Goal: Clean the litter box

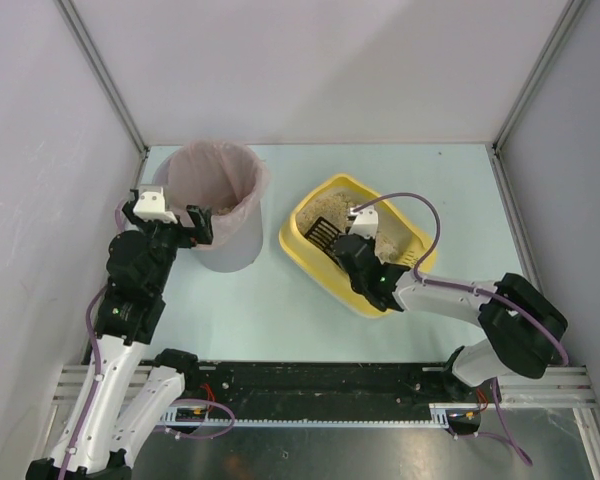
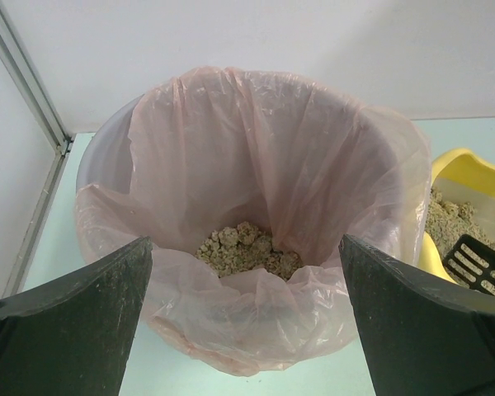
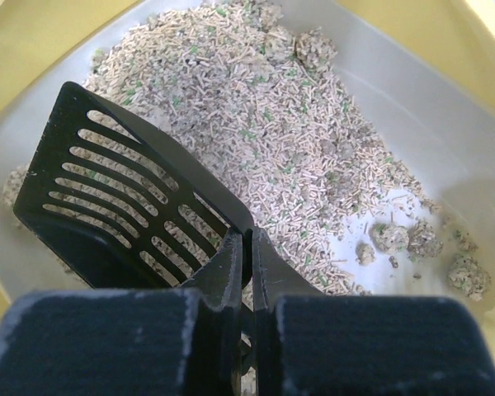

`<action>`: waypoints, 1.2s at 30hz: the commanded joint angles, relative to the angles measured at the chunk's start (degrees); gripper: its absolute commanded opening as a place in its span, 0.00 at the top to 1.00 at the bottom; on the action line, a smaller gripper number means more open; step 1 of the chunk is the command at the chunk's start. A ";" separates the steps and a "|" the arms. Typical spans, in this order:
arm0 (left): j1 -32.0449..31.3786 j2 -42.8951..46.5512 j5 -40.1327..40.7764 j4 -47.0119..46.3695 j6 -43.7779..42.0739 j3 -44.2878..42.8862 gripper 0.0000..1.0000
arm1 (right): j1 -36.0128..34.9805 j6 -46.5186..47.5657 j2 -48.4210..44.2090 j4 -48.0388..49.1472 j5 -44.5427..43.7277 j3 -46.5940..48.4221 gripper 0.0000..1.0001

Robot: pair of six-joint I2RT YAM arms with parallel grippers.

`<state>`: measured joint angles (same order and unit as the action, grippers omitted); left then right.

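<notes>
The litter box [image 1: 298, 245] sits on the pale green desk [image 1: 280, 330] just right of centre in the top view, its long axis running from 11 to 5 o'clock. It looks like stiff, smooth plastic, light in itself but weighted by loose pellet litter that would slide if it were tipped. The thick yellow rim is probably the place to hold it, best at the 9 o'clock side, which is bare. Several clumps [image 3: 392, 238] lie at 4 o'clock in the right wrist view and look crumbly. The black slotted scoop [image 3: 107, 198] rests blade-down in the litter, and the right claw [image 3: 249, 247] is clamped tight on its thin handle. At 9 o'clock from the box stands the grey bin [image 1: 225, 255] with a pink liner and clumps in its bottom. The left claw [image 1: 168, 215] hovers at the bin's 9 o'clock rim, fingers wide apart and holding nothing
</notes>
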<state>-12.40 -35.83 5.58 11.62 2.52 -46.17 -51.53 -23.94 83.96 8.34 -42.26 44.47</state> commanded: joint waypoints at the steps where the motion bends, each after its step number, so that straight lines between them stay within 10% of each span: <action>1: -0.43 0.24 -1.19 -1.95 -2.00 0.29 0.00 | 0.29 0.28 1.11 5.36 -5.63 0.09 1.00; 22: -12.02 -6.52 2.50 -1.77 -8.06 -8.57 0.00 | 6.00 9.70 -4.68 21.19 4.02 -2.10 1.00; 36: -22.40 -25.85 -16.80 0.42 -5.35 -24.92 0.00 | 7.76 16.91 -14.35 22.17 10.26 -5.27 1.00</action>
<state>-33.47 -56.88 -0.54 11.33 -2.52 -66.61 -44.05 -10.48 73.41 28.23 -34.54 39.24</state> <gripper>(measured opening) 0.996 0.029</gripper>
